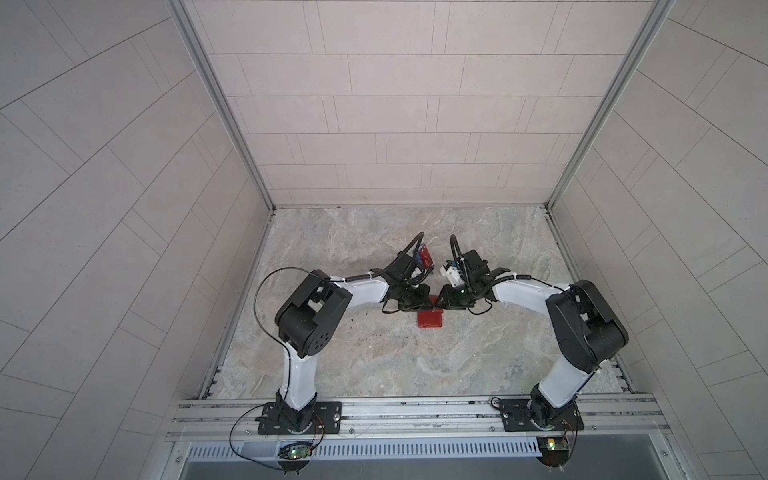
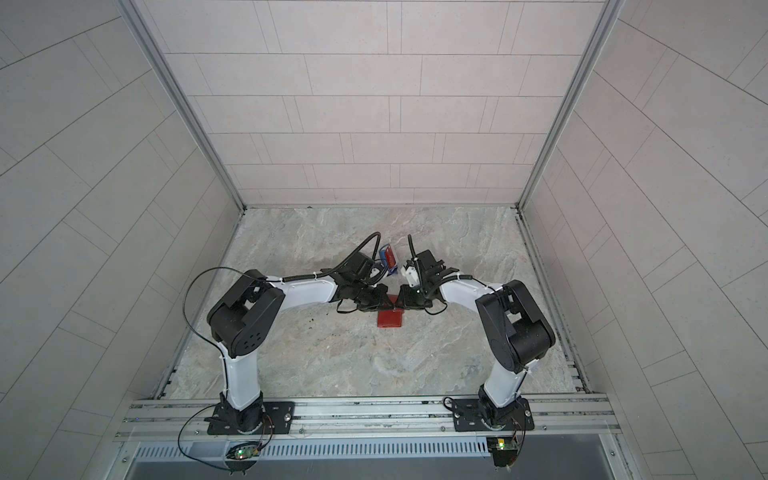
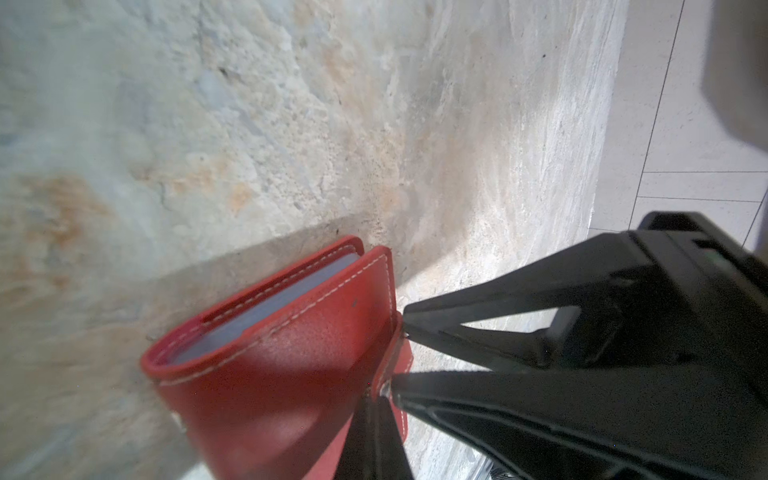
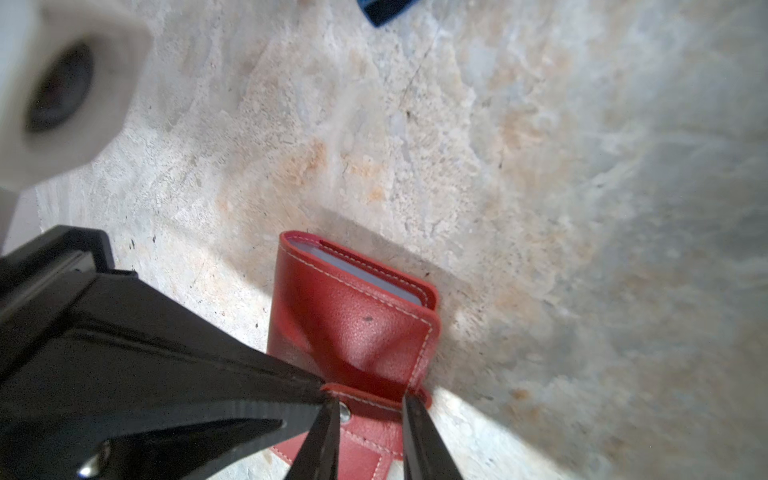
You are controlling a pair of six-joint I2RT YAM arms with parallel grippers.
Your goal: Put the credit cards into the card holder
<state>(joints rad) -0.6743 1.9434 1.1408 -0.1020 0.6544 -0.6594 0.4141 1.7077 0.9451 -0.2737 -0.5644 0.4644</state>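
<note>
The red card holder [image 1: 430, 321] [image 2: 390, 320] lies mid-table, folded almost flat, between both grippers. In the left wrist view pale grey-blue leaves [image 3: 266, 311] show between its covers; card or sleeve, I cannot tell. My left gripper [image 3: 374, 399] [image 1: 428, 306] is shut, pinching the holder's cover edge beside the snap tab [image 4: 374, 409]. My right gripper [image 4: 371, 401] [image 1: 436, 307] straddles that tab, a finger against each side. A red credit card [image 1: 424, 253] stands in a blue stand behind the left gripper. The other credit cards are hidden.
The small blue stand [image 2: 388, 262] [image 4: 386, 10] sits just behind the two wrists, close to the left arm's cable. The marble table [image 1: 374, 365] is walled on three sides. An aluminium rail [image 1: 415, 409] with both arm bases runs along the front.
</note>
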